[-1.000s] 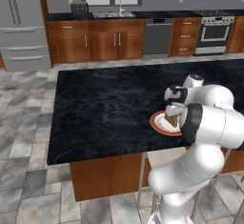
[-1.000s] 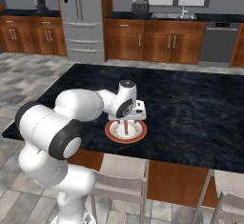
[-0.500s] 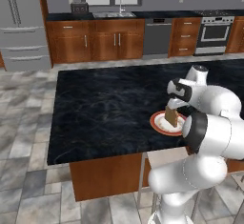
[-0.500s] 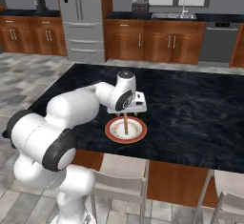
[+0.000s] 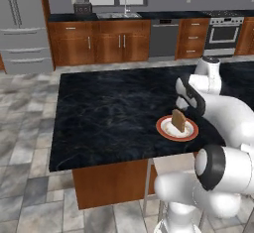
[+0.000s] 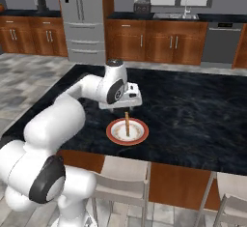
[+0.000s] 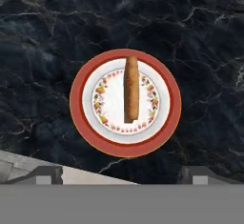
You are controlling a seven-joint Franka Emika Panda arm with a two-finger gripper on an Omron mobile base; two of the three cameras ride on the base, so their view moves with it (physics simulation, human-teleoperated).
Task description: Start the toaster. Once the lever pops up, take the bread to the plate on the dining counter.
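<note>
Here, the parts of the scene, labelled in turn.

Bread: the bread (image 7: 131, 89) stands upright on its edge on the plate; in the hand view it is seen from above as a narrow golden-brown strip with darker crust, lying a little to the right of the plate's middle. In the left base view its broad face (image 5: 178, 120) shows; in the right base view it is seen edge-on (image 6: 127, 124).

Plate: the plate (image 7: 86, 118) is round and white with an orange-red rim and a ring of small coloured marks inside the rim. It rests flat on the dining counter, near the counter's front edge (image 5: 163, 130) (image 6: 140, 137).

Dining counter: the dining counter (image 5: 109, 113) is a black marble slab with white veins on a plain brown wooden base (image 6: 193, 124).

Gripper: the gripper (image 7: 122, 175) hangs straight above the plate, pointing down. Its jaws stand wide apart, one dark tip at each lower corner of the hand view, and nothing is between them. It is clear of the bread and touches neither bread nor plate. In the base views the hand sits just above and behind the plate (image 6: 120, 106) (image 5: 184, 98).

Arm: the white arm (image 6: 72, 110) reaches from the base over the counter's front edge.

Background: wooden cabinets (image 5: 99, 41), a steel refrigerator (image 6: 82, 18) and an oven (image 5: 223, 33) line the far wall.
</note>
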